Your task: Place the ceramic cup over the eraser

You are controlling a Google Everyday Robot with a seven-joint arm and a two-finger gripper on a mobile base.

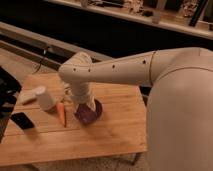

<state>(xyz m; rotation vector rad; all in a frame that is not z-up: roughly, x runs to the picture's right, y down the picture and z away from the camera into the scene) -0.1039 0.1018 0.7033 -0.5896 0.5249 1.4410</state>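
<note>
As the hand (84,104) (spread wide) hovers over the bowl (94,116), the cup (46,98) sits apart.

**Cup and eraser lie apart, both left of the pincer**

The pincer (86,107) hangs low over the middle of the wooden surface (117,131), jaws spread, holding nothing. The ceramic cup (46,98), plain white and slightly tapered, stands on the surface to the pincer's left, near it but not touching. The eraser (22,120), a small flat black block, lies farther left of the pincer and closer to the camera, uncovered and clear of the cup.
</note>
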